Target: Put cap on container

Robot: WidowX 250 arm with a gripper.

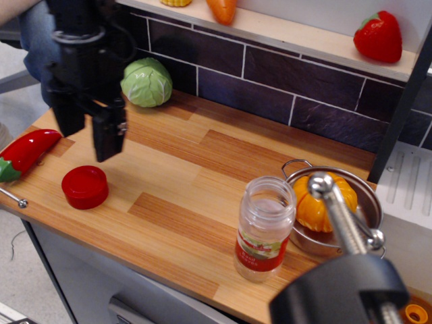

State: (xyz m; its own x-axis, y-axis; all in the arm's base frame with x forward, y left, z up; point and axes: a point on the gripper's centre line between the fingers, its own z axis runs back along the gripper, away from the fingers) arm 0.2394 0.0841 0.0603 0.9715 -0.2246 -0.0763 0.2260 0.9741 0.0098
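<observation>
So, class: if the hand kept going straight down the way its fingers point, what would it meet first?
Probably the cap, just below the open hand; depth is unclear, so it may meet bare table behind it.

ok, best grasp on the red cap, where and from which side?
Grip the cap across its round side wall, coming straight down. It lies flat on the counter, a low puck with clear wood all around. The open gripper hangs just above it.

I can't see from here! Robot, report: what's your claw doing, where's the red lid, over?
Gripper open, empty, above the cap. Cap flat on counter, untouched. Container upright, open, far off by the pot. Nothing between them.
</observation>
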